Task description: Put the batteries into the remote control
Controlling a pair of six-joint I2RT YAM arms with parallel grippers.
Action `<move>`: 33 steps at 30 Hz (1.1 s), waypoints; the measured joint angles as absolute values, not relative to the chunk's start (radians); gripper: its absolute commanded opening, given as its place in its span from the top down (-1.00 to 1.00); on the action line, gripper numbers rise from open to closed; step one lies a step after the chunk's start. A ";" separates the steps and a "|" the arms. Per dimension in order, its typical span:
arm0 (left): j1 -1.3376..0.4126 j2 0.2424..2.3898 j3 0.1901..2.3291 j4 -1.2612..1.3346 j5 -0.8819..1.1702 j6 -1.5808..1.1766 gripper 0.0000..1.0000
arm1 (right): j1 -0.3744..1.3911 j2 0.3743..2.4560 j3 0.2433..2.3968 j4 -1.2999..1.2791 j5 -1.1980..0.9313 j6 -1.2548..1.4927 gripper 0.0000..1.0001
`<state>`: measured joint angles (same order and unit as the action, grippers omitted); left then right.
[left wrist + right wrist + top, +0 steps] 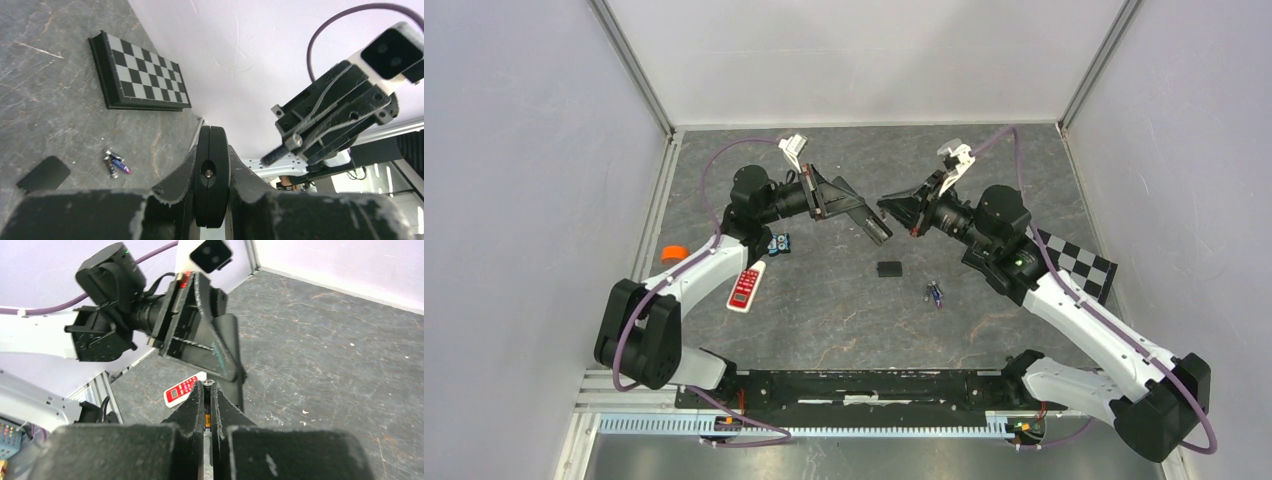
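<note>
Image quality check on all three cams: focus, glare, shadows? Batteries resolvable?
Top external: even, diffuse light, soft shadows under the arms, no glare; batteries tiny but distinguishable. Left wrist: left tool's fingers blurred and dark, batteries and checkerboard sharp. Right wrist: right tool's fingers out of focus, red-and-white remote legible, one battery in view.

Matt, stone-veined table (824, 325); glossy batteries (116, 164) with metallic ends; black remote (211, 175) of matt plastic.

- The right gripper (206, 392) has a battery between its two fingers.
- Opposite, the left gripper (225, 342) grips a black remote (236, 372).
- A red and white remote (184, 390) lies on the grey table (325, 340).
</note>
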<state>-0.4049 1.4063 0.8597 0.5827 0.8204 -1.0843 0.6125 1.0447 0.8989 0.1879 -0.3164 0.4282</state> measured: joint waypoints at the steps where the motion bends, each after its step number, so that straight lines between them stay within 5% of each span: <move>1: -0.405 1.410 0.860 0.602 0.823 -1.103 0.96 | 0.624 1.045 0.899 0.192 -0.323 0.419 1.00; 33: -0.405 1.440 0.884 0.785 0.873 -1.331 0.96 | 0.673 1.094 0.969 0.084 -0.445 0.151 0.79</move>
